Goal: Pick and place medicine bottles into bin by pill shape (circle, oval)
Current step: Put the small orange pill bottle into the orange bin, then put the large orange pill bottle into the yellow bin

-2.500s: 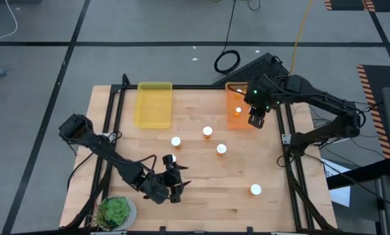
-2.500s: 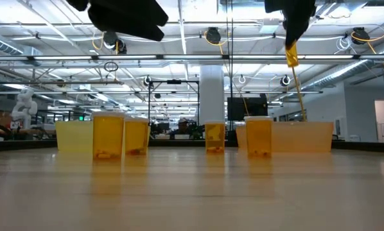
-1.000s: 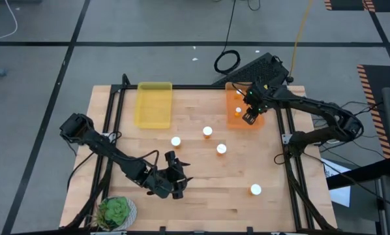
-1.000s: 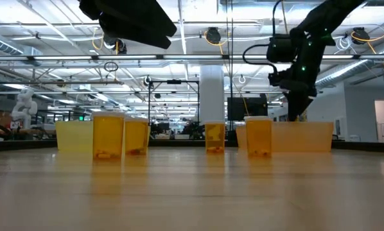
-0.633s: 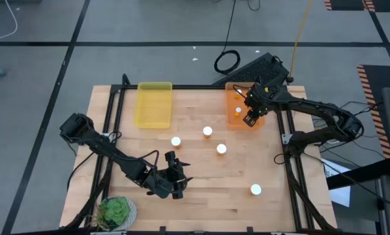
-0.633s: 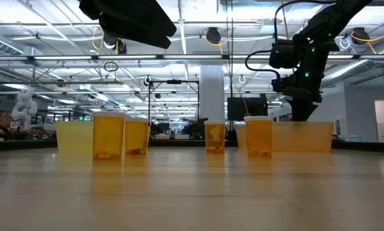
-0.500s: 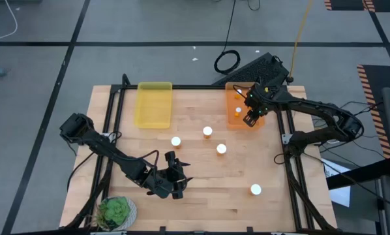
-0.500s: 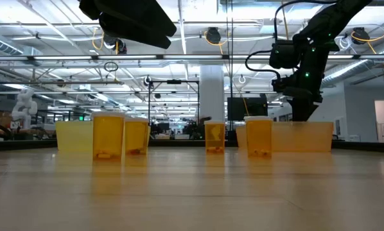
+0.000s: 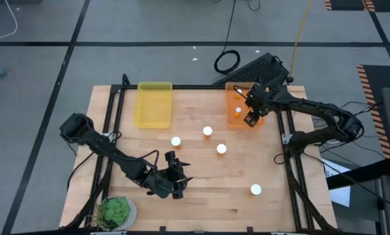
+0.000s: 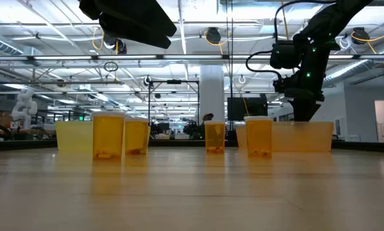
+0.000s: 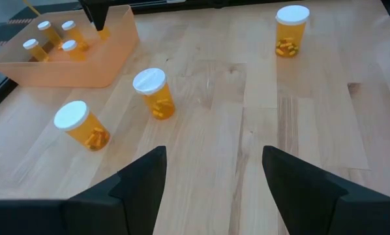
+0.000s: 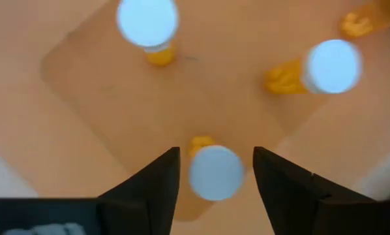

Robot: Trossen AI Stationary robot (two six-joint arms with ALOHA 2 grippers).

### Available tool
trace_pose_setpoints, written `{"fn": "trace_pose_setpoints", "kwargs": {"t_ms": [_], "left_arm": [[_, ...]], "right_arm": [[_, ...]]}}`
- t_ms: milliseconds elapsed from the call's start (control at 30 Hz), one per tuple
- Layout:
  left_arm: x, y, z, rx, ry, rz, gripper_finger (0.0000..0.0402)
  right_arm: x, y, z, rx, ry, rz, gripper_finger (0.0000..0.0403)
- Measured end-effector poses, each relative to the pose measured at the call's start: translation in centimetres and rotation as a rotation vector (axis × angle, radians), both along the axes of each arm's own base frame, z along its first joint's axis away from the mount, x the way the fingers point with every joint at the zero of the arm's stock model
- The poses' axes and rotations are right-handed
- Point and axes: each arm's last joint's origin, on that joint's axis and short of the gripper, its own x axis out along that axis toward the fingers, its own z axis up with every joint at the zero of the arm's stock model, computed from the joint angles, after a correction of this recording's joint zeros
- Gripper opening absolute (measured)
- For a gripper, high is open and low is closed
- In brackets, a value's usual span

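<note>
Four medicine bottles [image 9: 207,132] [image 9: 176,141] [image 9: 221,149], orange with white caps, stand upright mid-table, and a further one [image 9: 255,190] stands near the front right. The orange bin [image 9: 234,99] at the far right holds several more bottles [image 11: 68,46]. My right gripper [image 9: 250,119] is open and low over that bin. Its fingers [image 12: 154,183] stand on either side of an upright bottle [image 12: 214,171] without touching it. The yellow bin [image 9: 154,104] lies at the far left. My left gripper [image 9: 177,177] waits open near the front left, with nothing in it.
A potted plant [image 9: 115,211] sits at the front-left corner. Black frame rails [image 9: 114,124] run along the table's left and right sides. A dark keyboard-like object [image 9: 260,68] and a cable coil [image 9: 226,62] lie past the far edge. Bare wood lies between the bottles.
My right gripper has sunk a long way toward the orange bin and tipped more upright, then held almost still for the last half second. The bottles on the table have stayed where they were.
</note>
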Motion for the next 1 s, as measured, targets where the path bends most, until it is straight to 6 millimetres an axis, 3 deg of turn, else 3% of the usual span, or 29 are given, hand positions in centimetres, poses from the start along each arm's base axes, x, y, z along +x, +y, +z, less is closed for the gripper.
{"fn": "trace_pose_setpoints", "kwargs": {"t_ms": [233,633,1000], "left_arm": [[0.1,0.3,0.0,-0.003,0.003,0.003,0.0255],[-0.1,0.4,1.0,-0.036,-0.002,-0.02,0.0255],[-3.2,2.7,4.1,-0.114,0.11,-0.046,0.0255]], "right_arm": [[-0.6,1.0,2.1,-0.078,-0.079,-0.022,0.0205],[-1.5,6.3,6.5,-0.144,-0.334,0.061,0.0208],[0.1,10.7,7.6,-0.13,-0.488,0.239,0.0208]]}}
